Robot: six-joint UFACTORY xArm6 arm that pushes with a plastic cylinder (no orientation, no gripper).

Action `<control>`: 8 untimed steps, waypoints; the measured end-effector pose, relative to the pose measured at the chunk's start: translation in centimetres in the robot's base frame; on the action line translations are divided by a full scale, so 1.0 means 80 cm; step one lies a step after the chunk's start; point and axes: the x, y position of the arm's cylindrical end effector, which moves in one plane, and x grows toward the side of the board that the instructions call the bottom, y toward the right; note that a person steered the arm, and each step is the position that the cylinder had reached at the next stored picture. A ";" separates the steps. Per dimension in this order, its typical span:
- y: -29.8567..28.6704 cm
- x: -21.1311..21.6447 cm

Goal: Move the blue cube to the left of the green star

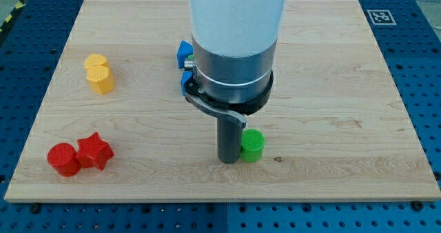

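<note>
A blue block [184, 54] shows only in part at the left edge of my arm, above the board's middle; its shape cannot be made out. A second bit of blue [187, 82] peeks out just below it, also mostly hidden by the arm. My tip [228, 160] rests on the board in the lower middle, well below the blue pieces. It touches or nearly touches the left side of a green block [252, 145] that looks round from here. No green star can be made out; the arm hides the board's middle.
A yellow block [100, 73] stands at the view's upper left. A red cylinder [63, 158] and a red star [94, 152] sit side by side at the lower left. The wooden board [344, 88] lies on a blue perforated table.
</note>
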 end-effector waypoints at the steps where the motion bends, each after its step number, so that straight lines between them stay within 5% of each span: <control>1: -0.032 -0.036; 8: -0.101 -0.197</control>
